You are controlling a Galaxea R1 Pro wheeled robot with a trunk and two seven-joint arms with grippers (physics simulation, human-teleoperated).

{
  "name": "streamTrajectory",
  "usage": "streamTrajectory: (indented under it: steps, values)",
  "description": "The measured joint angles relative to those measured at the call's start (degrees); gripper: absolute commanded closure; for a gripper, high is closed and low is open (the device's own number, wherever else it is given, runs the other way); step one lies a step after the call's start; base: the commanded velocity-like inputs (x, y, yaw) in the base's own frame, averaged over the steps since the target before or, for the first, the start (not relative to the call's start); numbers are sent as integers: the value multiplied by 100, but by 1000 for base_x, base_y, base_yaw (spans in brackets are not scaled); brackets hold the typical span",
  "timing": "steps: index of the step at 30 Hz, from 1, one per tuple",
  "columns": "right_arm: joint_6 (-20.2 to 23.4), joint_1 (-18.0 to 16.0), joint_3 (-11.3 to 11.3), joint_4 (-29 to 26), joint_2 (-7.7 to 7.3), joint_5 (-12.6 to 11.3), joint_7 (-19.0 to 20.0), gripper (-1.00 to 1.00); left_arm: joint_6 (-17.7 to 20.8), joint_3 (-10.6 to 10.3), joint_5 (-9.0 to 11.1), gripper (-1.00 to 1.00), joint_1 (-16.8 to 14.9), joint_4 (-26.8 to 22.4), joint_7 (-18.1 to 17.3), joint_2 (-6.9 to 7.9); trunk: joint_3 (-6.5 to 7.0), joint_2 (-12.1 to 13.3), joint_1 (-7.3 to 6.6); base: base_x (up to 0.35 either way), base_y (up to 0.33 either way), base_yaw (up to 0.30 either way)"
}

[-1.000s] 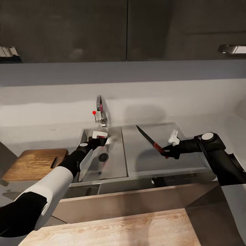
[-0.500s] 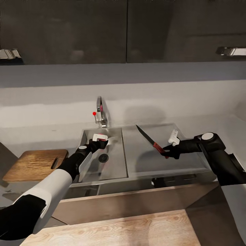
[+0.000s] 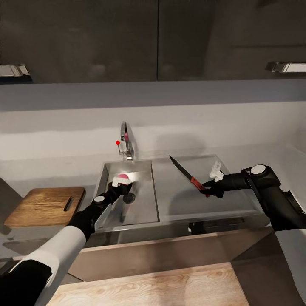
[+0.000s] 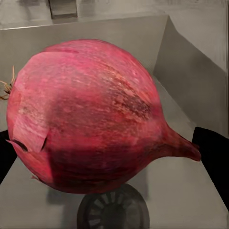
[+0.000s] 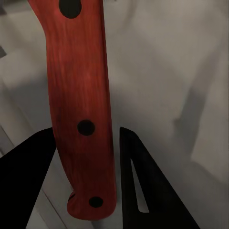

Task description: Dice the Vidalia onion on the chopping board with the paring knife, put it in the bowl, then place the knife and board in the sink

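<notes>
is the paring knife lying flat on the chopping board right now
No: the paring knife is held by its red handle in the right gripper above the steel drainboard, while the chopping board sits bare on the countertop.

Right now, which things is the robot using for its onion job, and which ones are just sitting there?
For the job:
Vidalia onion, in the left gripper
paring knife, in the right gripper
chopping board
sink
countertop

Just there:
tap
wall cabinets
pale wooden surface

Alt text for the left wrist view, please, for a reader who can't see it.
A large pinkish-red onion sits between the left gripper's dark fingers, above the steel sink's round drain.
</notes>
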Motion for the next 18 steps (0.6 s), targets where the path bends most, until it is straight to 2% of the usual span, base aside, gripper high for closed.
streamTrajectory:
  steps: [13,15,18]
  values:
    - [0,1,0,0,0,0,0,100,25,-11,7,100,101,-951,-137,120,112,0,0,0,0,0]
    - [0,2,0,0,0,0,0,100,61,-13,6,100,158,-1088,-137,147,130,0,0,0,0,0]
    - [0,1,0,0,0,0,0,100,283,-20,6,100,448,-1612,-135,257,157,0,0,0,0,0]
